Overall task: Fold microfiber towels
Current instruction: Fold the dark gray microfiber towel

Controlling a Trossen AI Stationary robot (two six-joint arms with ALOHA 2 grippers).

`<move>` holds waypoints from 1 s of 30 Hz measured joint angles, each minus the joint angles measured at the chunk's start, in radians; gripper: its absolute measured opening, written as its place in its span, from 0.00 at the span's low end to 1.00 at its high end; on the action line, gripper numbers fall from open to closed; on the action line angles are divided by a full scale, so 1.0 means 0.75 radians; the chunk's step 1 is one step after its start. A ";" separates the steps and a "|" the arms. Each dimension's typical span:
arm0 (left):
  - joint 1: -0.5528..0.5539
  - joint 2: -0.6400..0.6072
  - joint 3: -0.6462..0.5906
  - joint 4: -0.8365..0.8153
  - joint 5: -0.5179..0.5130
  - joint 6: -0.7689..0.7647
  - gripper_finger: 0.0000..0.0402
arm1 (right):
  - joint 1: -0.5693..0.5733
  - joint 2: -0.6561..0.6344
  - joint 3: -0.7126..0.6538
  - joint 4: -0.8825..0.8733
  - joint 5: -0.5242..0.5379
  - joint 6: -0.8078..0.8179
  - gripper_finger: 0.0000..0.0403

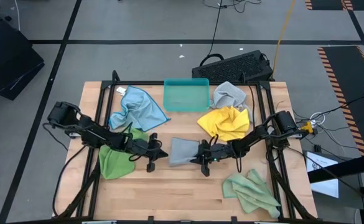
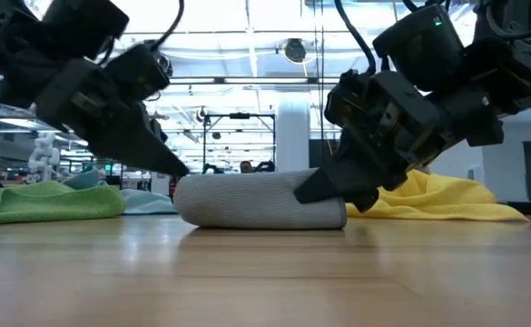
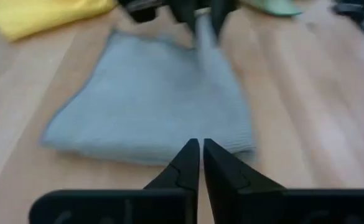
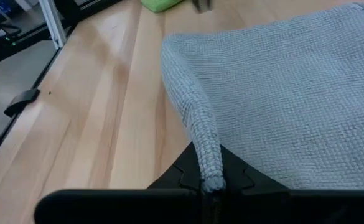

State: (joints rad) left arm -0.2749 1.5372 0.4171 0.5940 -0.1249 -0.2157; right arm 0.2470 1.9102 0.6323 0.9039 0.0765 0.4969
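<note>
Between end effectors: grey towel, right end effector pinching edge

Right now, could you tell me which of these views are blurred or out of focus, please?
Left wrist view: the folded grey microfibre towel is soft and smeared, its far edge worst. Right wrist view: the same towel's weave is crisp. Low view: towel sharp, the wooden tabletop nearest the lens blurred. High view: evenly sharp.

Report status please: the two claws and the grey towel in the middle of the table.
Right claw shut on grey towel corner. Left claw shut, at towel's opposite edge, holding nothing visible. Towel partly folded. Nothing in the way.
</note>
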 joint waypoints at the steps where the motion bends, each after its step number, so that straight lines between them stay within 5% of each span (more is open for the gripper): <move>1: -0.025 0.000 0.000 0.029 -0.001 0.024 0.08 | 0.000 0.000 0.000 0.001 0.001 0.004 0.03; 5: -0.135 -0.002 0.002 0.094 -0.085 0.116 0.22 | 0.000 0.000 0.001 0.001 0.001 0.014 0.03; 12: -0.286 0.094 0.003 0.139 -0.441 0.270 0.65 | -0.001 0.000 0.001 0.006 0.001 0.015 0.03; 16: -0.292 0.245 0.010 0.364 -0.457 0.383 0.80 | -0.001 0.000 0.001 0.006 0.001 0.018 0.03; 21: -0.292 0.385 0.066 0.477 -0.510 0.491 0.83 | -0.001 0.000 0.002 0.010 0.001 0.019 0.03; 30: -0.300 0.375 0.070 0.445 -0.520 0.462 0.69 | -0.002 0.000 0.003 0.013 0.001 0.013 0.03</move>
State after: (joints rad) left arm -0.5000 1.8183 0.4698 0.9277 -0.5153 0.1306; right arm 0.2459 1.9102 0.6342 0.9134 0.0769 0.5065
